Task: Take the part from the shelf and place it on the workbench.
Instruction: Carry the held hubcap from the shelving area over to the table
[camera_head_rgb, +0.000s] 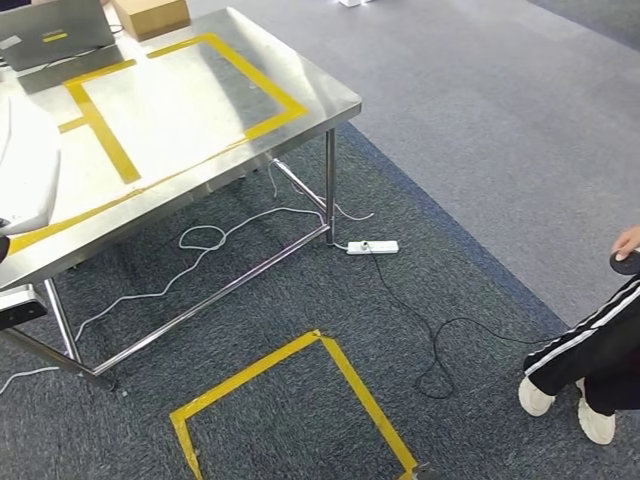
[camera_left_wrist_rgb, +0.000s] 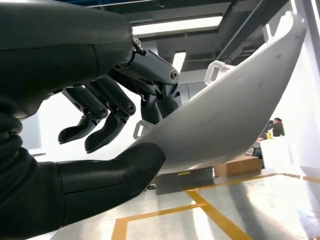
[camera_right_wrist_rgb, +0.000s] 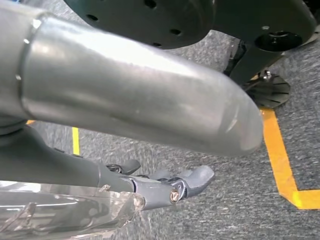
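Steel workbench (camera_head_rgb: 317, 95) w/ yellow tape, grey carpet, left robot hand (camera_left_wrist_rgb: 109, 125) pinching white part (camera_left_wrist_rgb: 234, 125), right robot hand (camera_right_wrist_rgb: 166, 185) unclear.

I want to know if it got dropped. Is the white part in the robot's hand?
Yes, held. The left hand grips the white part between thumb and fingers.

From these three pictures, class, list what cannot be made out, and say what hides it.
- White part: head view, cut off by the left edge.
- Person: head view, cut by the right edge above the legs.
- Right hand: right wrist view, its silver thumb covers much; whether it is open is unclear.
- Left hand grips the part; gripped end partly hidden by the hand.
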